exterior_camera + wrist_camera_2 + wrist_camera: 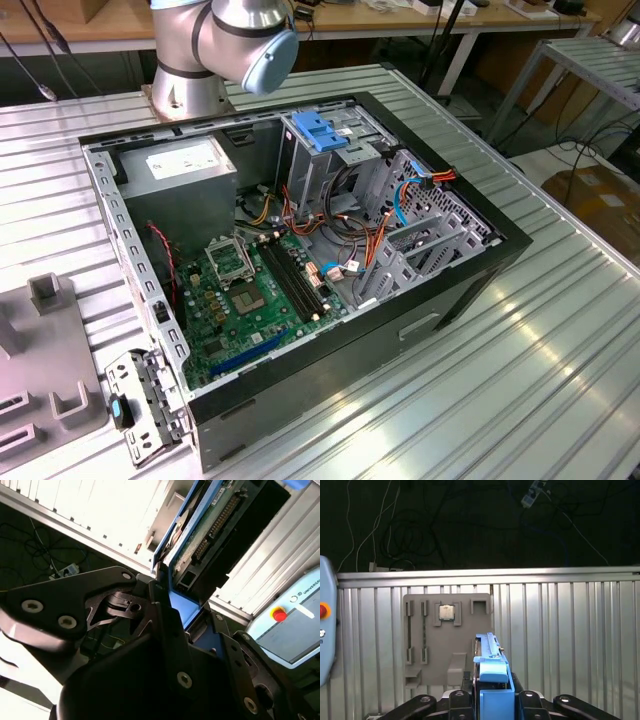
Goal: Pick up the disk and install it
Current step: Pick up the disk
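The disk [492, 672] is in my claw [492, 692], standing on its edge, so in the first wrist view I look along its blue rail [489, 647]. The claw is shut tight on it, one finger on each side. In the second wrist view the disk [202, 537] sticks out past the claw [185, 612] and shows me its green board [195, 545] side. It is up in the air over the ribbed metal bench [570, 645]. Past it on the bench lies a grey holder plate [447, 645] with a small square chip [446, 612] sitting in it. The computer case [440, 300] lies open on the bench in the exterior view. Inside it are a metal cage [330, 175] with a blue latch [322, 130] on top and a bunch of orange and blue wires [375, 245] just beside the cage. I think I am at the carrying step, since the disk is in the claw and not in the case. To do it well I want a firm squeeze, with the disk straight and not tipping. I would go slow and stay away from those wires so nothing gets snagged. As for writing, there is a white sticker [180, 162] with small print on the grey power box [190, 195]. There is also some print on the pale control box [295, 625] next to its red button [279, 614]. I won't read any of it out.
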You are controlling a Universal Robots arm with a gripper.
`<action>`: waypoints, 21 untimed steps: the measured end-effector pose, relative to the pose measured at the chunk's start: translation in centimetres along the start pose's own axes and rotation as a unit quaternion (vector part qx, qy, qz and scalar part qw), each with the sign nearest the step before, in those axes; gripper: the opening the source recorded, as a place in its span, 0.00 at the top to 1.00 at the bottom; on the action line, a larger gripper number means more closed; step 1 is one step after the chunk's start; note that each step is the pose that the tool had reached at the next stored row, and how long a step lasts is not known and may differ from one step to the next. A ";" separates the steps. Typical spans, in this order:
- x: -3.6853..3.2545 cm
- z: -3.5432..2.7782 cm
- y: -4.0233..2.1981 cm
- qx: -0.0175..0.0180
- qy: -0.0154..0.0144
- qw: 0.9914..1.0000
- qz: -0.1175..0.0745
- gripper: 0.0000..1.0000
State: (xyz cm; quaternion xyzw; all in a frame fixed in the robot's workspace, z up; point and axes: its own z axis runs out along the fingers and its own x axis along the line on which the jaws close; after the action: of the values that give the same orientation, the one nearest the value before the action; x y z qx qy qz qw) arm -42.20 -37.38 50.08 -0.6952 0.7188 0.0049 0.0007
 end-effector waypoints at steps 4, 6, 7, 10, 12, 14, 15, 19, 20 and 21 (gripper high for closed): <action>1.24 -0.02 -1.12 0.000 0.000 1.000 0.000 0.63; 1.34 -0.02 -1.43 0.000 0.000 1.000 0.000 0.63; 1.34 -0.02 -1.66 0.000 0.000 1.000 0.000 0.63; 1.31 -0.02 -2.47 0.000 0.000 1.000 0.000 0.63; 1.29 -0.03 -3.05 0.000 0.000 1.000 0.000 0.63; 1.28 -0.03 -3.64 0.000 0.000 1.000 0.000 0.63; 1.27 -0.03 -3.84 0.000 0.000 1.000 0.000 0.63; 1.23 -0.03 -4.81 0.000 0.001 1.000 0.000 0.63; 1.23 -0.02 -5.05 0.000 0.001 1.000 0.000 0.63; 1.22 -0.02 -5.27 0.000 0.001 1.000 0.000 0.63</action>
State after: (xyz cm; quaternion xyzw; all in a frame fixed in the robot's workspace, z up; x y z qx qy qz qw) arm -36.98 -38.78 50.07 -0.6952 0.7188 0.0042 0.0000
